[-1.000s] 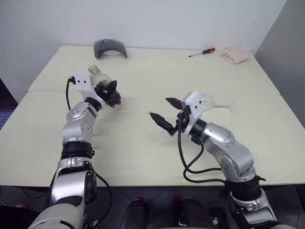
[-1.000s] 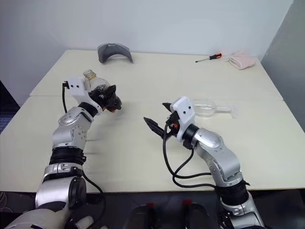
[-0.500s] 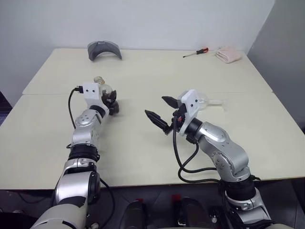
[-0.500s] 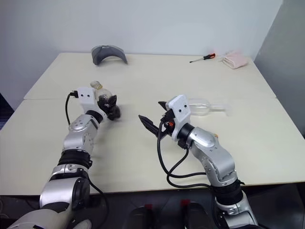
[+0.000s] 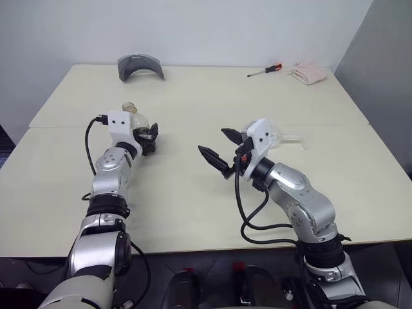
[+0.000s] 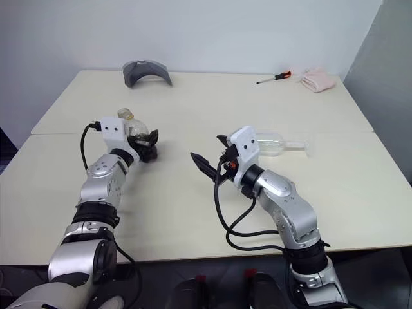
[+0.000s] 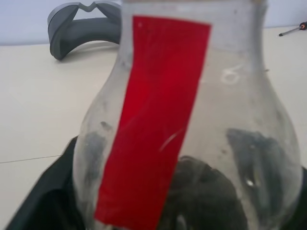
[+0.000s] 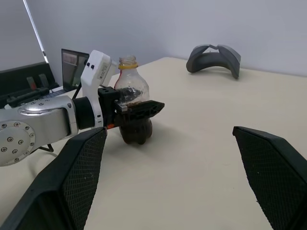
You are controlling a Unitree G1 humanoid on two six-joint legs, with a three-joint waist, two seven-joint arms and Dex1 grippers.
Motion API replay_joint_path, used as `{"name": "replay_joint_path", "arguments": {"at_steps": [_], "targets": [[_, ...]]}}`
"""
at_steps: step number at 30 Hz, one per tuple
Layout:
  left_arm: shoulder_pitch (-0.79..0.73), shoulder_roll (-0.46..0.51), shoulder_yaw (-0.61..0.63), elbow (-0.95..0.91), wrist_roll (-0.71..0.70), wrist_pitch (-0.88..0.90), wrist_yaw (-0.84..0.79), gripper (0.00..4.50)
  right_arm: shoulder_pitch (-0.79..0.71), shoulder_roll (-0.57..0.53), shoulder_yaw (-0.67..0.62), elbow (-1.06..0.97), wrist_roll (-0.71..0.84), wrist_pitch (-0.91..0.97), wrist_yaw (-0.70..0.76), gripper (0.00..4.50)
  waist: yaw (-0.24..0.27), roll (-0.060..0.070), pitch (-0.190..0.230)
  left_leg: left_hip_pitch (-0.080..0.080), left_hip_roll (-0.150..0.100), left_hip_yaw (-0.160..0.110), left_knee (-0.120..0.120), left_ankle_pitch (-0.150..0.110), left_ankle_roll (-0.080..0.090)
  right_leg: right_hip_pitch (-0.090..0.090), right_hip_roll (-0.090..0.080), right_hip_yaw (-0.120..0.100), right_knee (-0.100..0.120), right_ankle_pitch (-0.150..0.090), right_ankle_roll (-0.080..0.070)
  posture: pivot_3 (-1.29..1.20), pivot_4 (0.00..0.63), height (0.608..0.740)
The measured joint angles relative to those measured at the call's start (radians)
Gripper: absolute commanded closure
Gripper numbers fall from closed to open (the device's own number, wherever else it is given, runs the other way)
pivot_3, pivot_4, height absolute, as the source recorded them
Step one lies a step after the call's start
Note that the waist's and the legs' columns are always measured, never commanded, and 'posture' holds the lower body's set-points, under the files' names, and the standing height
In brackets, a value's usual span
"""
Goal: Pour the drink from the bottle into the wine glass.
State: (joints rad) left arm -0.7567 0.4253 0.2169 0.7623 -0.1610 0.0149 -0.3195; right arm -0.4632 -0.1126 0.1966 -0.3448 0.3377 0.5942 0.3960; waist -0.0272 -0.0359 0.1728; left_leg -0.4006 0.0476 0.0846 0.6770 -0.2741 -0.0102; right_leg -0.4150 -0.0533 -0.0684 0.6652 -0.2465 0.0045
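The left gripper [image 8: 136, 109] was found level, its black fingers spread on either side of the bottle [image 8: 133, 110], which stood upright on the table [image 5: 193, 212] between them; whether the pads pressed the plastic could not be determined. A dark drink [image 8: 136, 131] was seen in the bottle's rounded base, with a red strip [image 7: 153, 120] on the clear wall. The right gripper [image 5: 217, 149] was found fully open and empty, held above bare tabletop. The wine glass [image 6: 278, 145] was observed lying on its side just behind the right gripper. Open table lay between the grippers. A grey curved object [image 5: 140, 65], a screwdriver [image 5: 264, 69] and a folded cloth [image 5: 308, 72] were noted at the far edge.
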Motion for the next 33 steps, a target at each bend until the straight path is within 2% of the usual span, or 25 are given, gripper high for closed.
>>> {"name": "replay_joint_path", "arguments": {"at_steps": [9,33], "targets": [[0.026,0.000,0.010,-0.031,-0.016,0.026,-0.017,0.02,0.000,-0.001,0.000,0.000,-0.002,0.000,0.001,0.00,0.000,0.000,0.000,0.000,0.000,0.000,0.000,0.000,0.000,0.000,0.000,0.000,0.000,0.000,0.000,0.00,0.150,0.740],[0.374,0.020,0.068,-0.671,-0.105,0.402,0.037,0.02,0.038,0.027,0.008,-0.021,-0.001,0.000,-0.006,0.00,0.000,0.000,0.000,0.000,0.000,-0.001,0.000,0.000,0.000,0.000,-0.002,0.001,0.000,0.000,0.000,0.00,0.150,0.740]]}}
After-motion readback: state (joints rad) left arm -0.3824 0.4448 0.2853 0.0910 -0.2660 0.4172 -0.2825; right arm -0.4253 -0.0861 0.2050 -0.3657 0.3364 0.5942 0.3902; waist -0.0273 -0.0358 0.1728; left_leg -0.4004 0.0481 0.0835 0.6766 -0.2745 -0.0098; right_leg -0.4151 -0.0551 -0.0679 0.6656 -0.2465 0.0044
